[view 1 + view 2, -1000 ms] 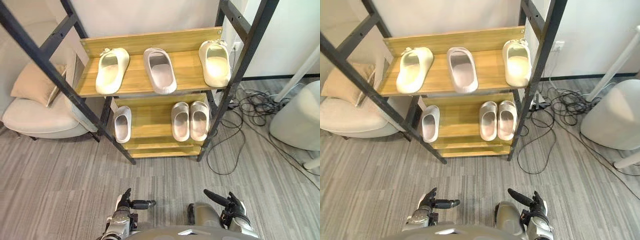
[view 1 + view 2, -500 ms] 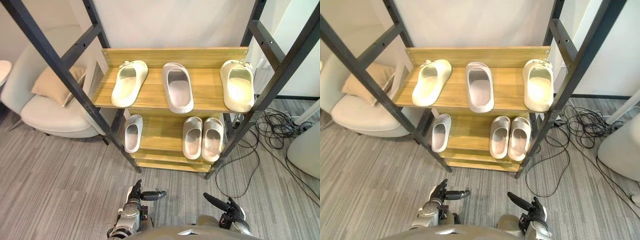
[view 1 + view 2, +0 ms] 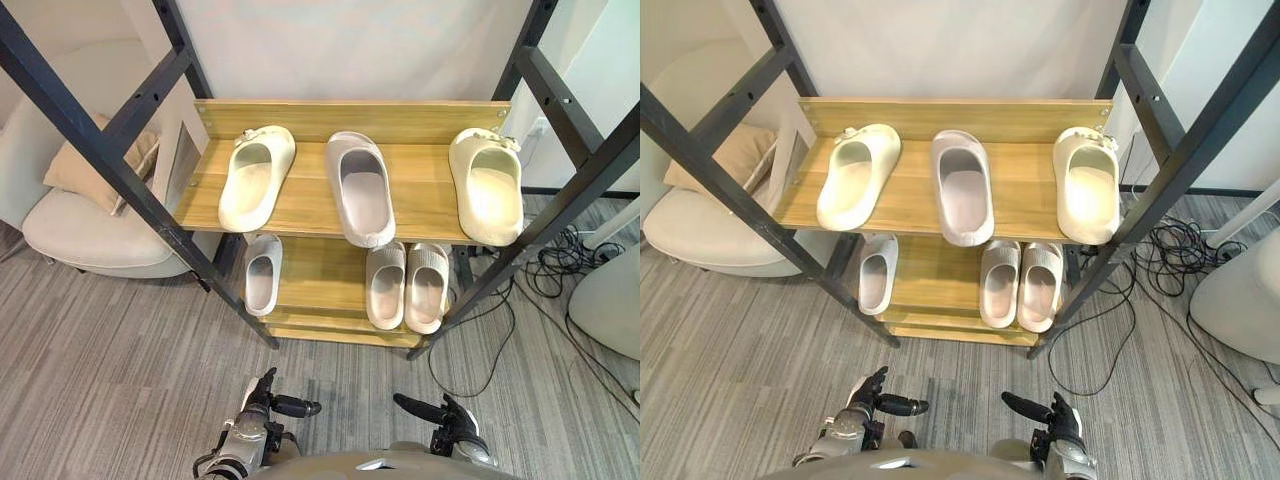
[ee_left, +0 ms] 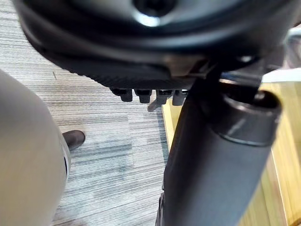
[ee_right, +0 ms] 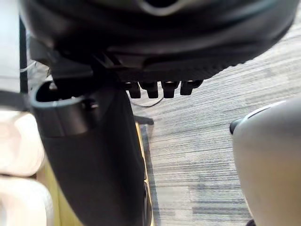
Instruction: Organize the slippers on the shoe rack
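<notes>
Six slippers (image 3: 362, 190) lie three per shelf on the shoe rack (image 3: 310, 192) at 12 o'clock, between an armchair (image 3: 80, 228) at 9 and cables (image 3: 560, 272) at 3, with bare floor (image 3: 120, 340) before the left hand (image 3: 256, 406) and right hand (image 3: 452, 416), both empty and slack-fingered at 6.

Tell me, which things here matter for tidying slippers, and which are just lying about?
Job: shoe rack; top-shelf slippers; lower-shelf slippers.
Lying about: armchair; cushion; floor cables.
</notes>
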